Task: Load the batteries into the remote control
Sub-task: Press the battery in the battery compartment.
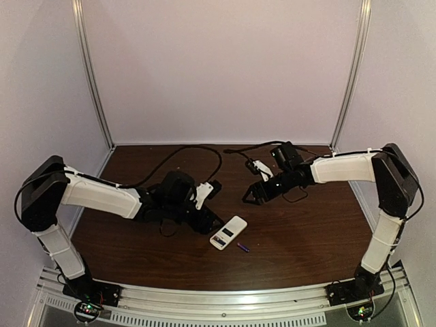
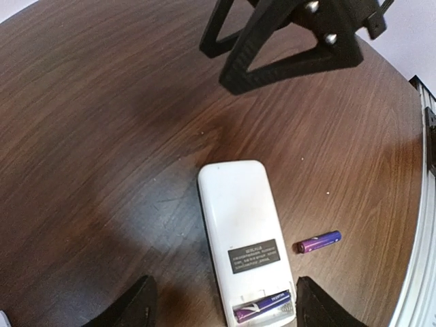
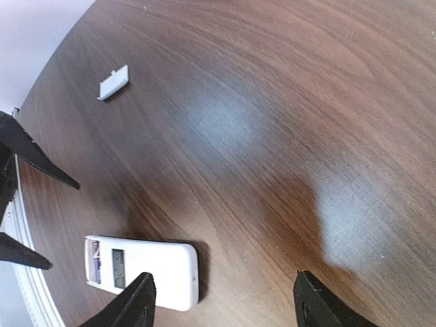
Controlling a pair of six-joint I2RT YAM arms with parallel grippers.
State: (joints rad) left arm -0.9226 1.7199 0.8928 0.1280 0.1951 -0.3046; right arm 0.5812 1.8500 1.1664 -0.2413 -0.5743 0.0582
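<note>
One battery lies in the open recess at one end of the remote, its purple side up and set crosswise to the remote's length. The remote rests flat on the dark wooden tabletop with its white back up and a dark label near the recess. In the top view it lies at a slant near the middle of the tabletop, toward the near edge.

A second battery lies loose on the tabletop just beside the remote's long edge, roughly level with the label and not touching it.

The left gripper hangs over the recess end with its fingers spread wide, one on each side of the remote. One finger stands well clear of the remote. The other is close to the remote's edge on the loose battery's side, and whether it touches cannot be told. Nothing is clamped.

The right gripper is also spread apart and holds nothing, with bare wood and the remote's far end in view between its fingers. It hovers beyond the remote's far end.

A small white piece lies alone on the tabletop, well apart from the remote.
</note>
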